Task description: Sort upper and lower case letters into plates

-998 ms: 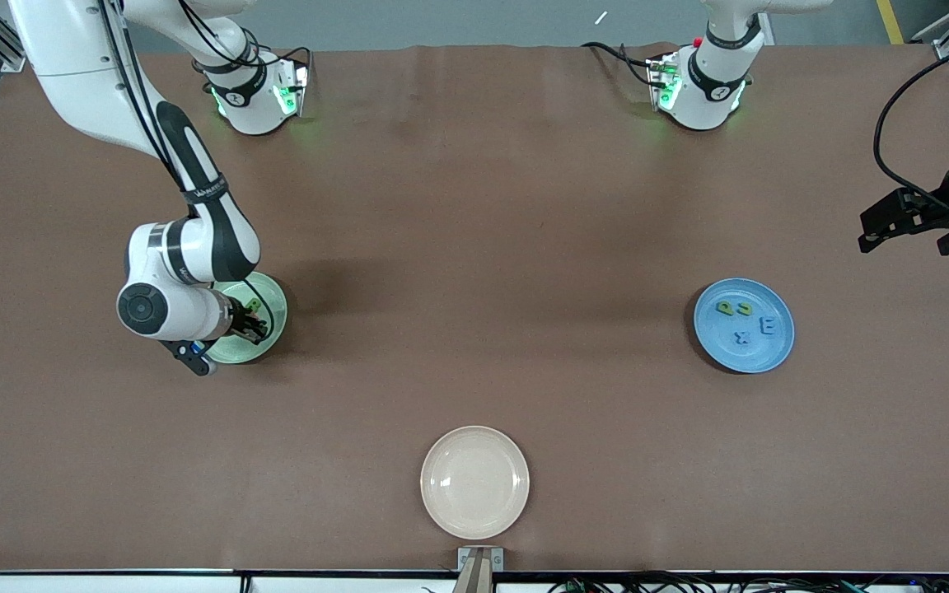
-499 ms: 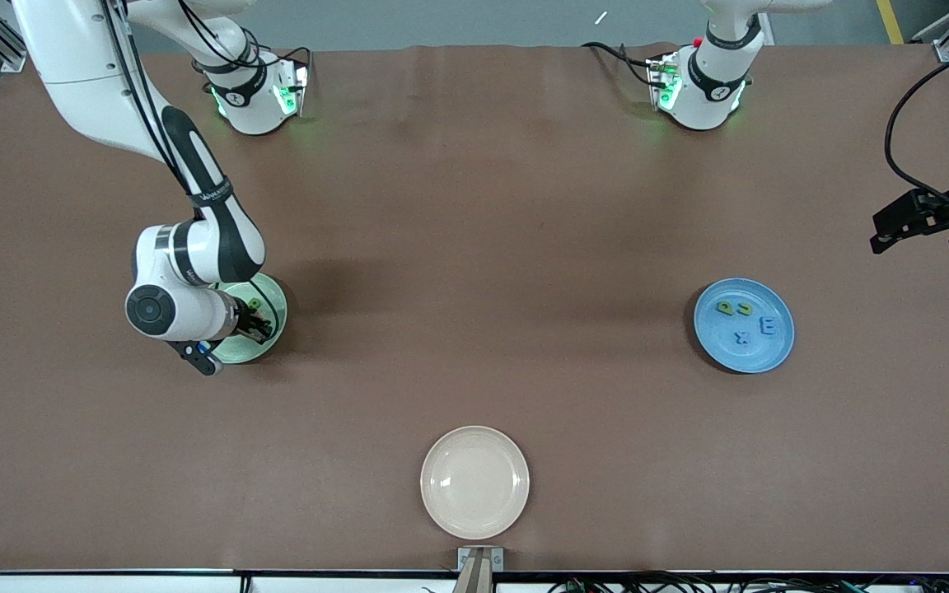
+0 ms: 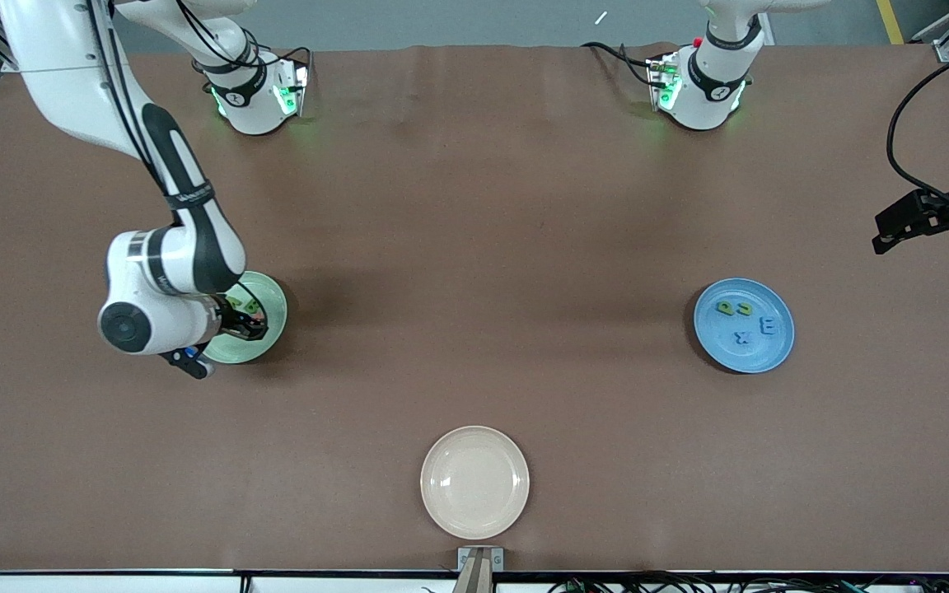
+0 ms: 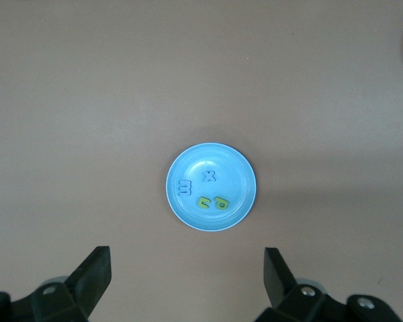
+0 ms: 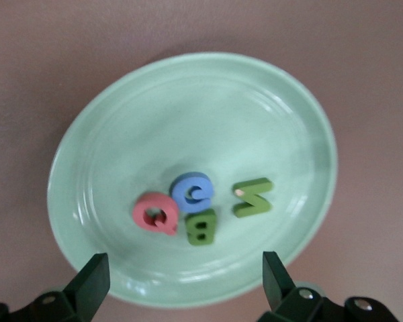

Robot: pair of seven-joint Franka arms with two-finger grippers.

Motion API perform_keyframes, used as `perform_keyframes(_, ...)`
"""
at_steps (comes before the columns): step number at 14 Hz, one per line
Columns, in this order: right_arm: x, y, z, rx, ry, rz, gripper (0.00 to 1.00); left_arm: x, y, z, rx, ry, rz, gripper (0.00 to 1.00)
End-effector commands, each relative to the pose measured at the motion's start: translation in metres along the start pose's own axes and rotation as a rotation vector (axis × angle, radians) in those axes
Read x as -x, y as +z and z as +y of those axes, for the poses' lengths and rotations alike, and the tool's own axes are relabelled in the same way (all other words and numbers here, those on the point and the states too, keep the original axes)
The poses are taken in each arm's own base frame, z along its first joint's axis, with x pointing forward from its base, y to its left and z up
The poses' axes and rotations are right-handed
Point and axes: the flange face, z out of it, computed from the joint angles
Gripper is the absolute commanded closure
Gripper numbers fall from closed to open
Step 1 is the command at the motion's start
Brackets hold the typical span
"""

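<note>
The big brown table (image 3: 474, 247) holds a cream round plate (image 3: 474, 482), empty, nearest the front camera. The sky blue round plate (image 3: 743, 325) holds four small letters (image 4: 208, 191) near the left arm's end; the waiting left gripper (image 4: 187, 276) hangs wide open, holding nothing. The right gripper (image 5: 181, 278), fingers wide, hovers over the pale mint green round plate (image 5: 269, 107), where a red Q (image 5: 153, 215), blue G (image 5: 192, 192), green B (image 5: 201, 228) and green N (image 5: 252, 197) lie.

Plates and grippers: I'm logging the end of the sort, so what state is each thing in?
Mint green plate: holds four letters, none gripped.
Sky blue plate: holds four letters.
Cream-beige plate: empty.
Right gripper: open, over the mint green plate.
Left gripper: open, waiting above the table, holding nothing.
</note>
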Motion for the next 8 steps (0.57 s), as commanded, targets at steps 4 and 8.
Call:
perform_keyframes(4, -0.025, -0.074, 0.052, -0.012, -0.426, -0.004, 0.00, -0.001, -0.008, -0.002, -0.002, 0.010, 0.024, 0.00)
perform_keyframes(8, -0.022, -0.132, 0.093, -0.028, -0.444, 0.041, 0.00, 0.004, -0.011, -0.001, 0.017, 0.008, 0.035, 0.00)
